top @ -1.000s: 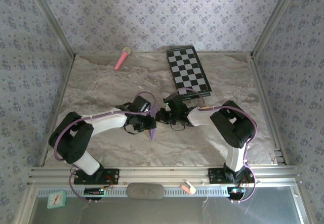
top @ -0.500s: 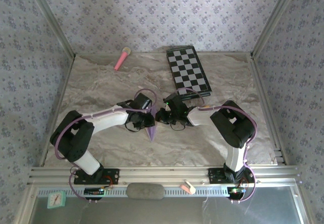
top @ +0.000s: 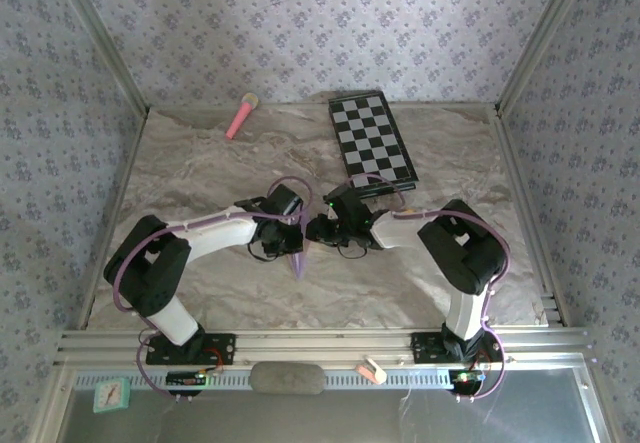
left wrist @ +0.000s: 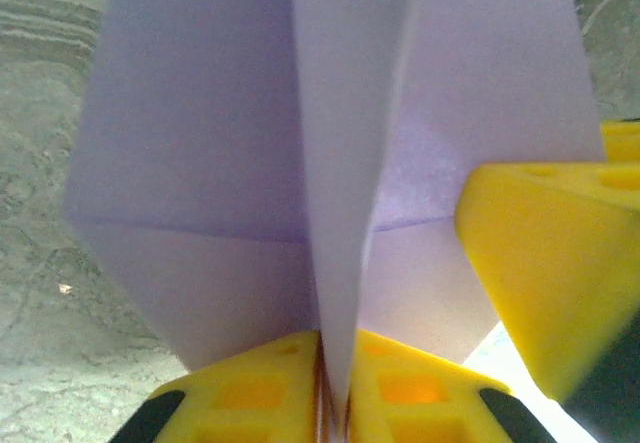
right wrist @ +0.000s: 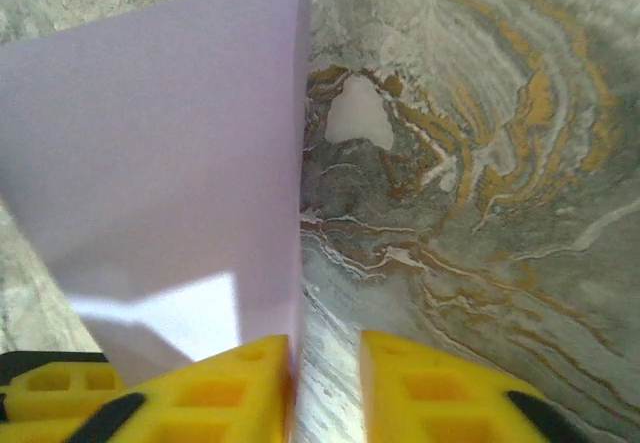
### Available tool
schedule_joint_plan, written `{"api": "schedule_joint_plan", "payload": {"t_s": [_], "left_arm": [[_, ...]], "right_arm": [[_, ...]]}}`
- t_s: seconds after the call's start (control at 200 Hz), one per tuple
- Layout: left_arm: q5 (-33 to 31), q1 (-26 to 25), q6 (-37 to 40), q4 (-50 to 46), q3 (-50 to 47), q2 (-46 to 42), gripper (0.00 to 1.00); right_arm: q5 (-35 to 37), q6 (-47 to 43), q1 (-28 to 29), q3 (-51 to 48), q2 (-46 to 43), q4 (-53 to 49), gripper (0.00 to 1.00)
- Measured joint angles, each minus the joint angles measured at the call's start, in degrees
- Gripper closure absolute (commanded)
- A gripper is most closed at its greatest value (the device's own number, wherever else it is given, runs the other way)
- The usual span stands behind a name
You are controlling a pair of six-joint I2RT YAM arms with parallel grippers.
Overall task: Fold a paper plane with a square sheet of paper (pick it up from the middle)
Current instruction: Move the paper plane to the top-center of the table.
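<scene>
I am clamping my left gripper (left wrist: 325, 363) on the centre crease of the paper plane (left wrist: 200, 143), likely flimsy and easily crumpled, my right gripper (right wrist: 325, 363) gaping alongside.

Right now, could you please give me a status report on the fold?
Left gripper shut on paper plane crease. Right gripper open beside its edge. Checkered board sits apart, behind.

Rear overhead overview; wrist close-ups sharing the paper plane (left wrist: 200, 113)
</scene>
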Motion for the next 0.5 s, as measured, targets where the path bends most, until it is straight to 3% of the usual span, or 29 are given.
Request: {"api": "schedule_joint_plan", "payload": {"t_s": [0.195, 0.5], "left_arm": [[-3.15, 0.02, 1.99, -2.8, 3.17, 0.0, 0.98], [-10.64, 3.1, 8.22, -7.98, 19.32, 7.87, 0.95]], "right_arm": [[6.93, -3.02, -1.07, -0.66, -9.44, -5.49, 0.38], [19.3, -9.92, -5.49, -4.35, -25.68, -15.28, 0.17]]}}
